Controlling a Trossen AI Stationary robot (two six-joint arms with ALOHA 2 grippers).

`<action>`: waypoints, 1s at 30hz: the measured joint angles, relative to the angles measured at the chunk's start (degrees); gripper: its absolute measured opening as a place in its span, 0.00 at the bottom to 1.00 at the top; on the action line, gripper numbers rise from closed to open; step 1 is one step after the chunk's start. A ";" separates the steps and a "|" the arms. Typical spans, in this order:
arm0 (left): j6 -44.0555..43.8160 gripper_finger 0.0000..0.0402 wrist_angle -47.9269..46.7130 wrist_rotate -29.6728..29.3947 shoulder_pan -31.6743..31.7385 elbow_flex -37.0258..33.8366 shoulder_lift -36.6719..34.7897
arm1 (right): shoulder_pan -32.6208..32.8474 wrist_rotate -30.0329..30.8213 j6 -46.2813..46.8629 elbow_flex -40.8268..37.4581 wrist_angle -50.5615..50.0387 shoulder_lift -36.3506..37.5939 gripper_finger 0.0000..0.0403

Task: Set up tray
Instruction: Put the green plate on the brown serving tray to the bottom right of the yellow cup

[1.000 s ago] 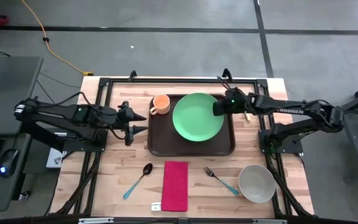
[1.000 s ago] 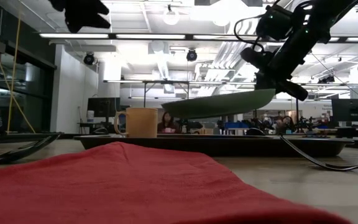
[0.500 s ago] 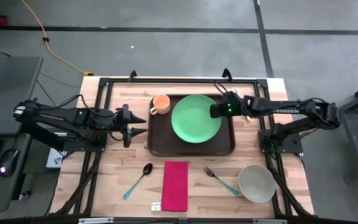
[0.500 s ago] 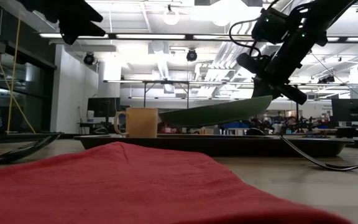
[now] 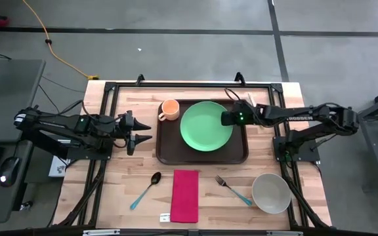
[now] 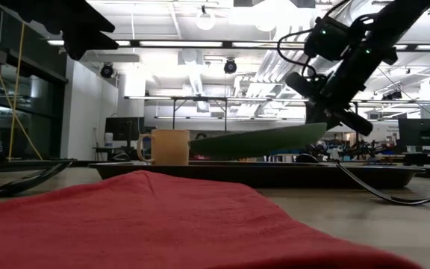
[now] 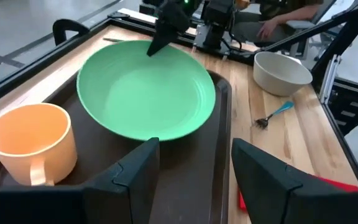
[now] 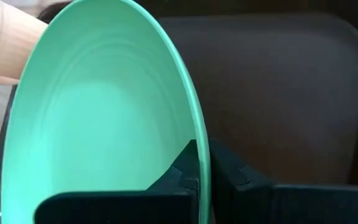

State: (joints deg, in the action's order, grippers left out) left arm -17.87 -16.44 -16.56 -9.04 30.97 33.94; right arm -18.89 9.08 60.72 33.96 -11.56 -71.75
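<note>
High view shows the right gripper point(image 5: 227, 118) clamped on the green plate's point(image 5: 205, 126) rim, tilted over the tray point(image 5: 169, 154) at frame centre, while the left gripper point(image 5: 143, 132) waits open, left of the tray.

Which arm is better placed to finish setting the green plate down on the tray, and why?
The right. The right gripper is shut on the green plate's rim, holding it tilted just above the tray. The left gripper is open beside the tray, holding nothing.
</note>
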 joint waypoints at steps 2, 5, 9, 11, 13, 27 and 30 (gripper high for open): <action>-0.02 0.57 -0.03 0.00 0.00 -0.08 -0.01 | 0.76 0.05 0.95 -0.69 0.19 -0.04 0.00; -0.02 0.57 -0.01 -0.14 0.00 -0.10 -0.01 | 1.98 0.86 2.36 -1.13 1.08 -0.04 0.00; -0.02 0.57 -0.01 -0.78 0.00 -0.10 0.01 | 3.24 1.62 2.50 -1.14 2.04 -0.04 0.00; -0.02 0.57 -0.01 -0.81 0.00 -0.10 0.01 | 3.63 1.87 2.71 -1.12 1.99 -0.05 0.00; -0.29 0.57 -0.01 -0.83 0.00 -0.10 0.01 | 4.11 2.40 3.66 -1.12 2.02 -0.57 0.00; -1.51 0.57 -0.01 -1.01 0.00 -0.10 0.01 | 7.08 1.68 6.18 -1.08 9.30 -8.14 0.00; -1.53 0.57 -0.01 -1.01 0.00 -0.10 0.02 | 7.06 1.71 6.15 -1.05 9.97 -8.28 0.00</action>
State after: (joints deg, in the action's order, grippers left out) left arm -19.40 -16.45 -17.56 -9.04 30.87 33.96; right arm -11.84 10.79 66.87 32.91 -1.58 -80.03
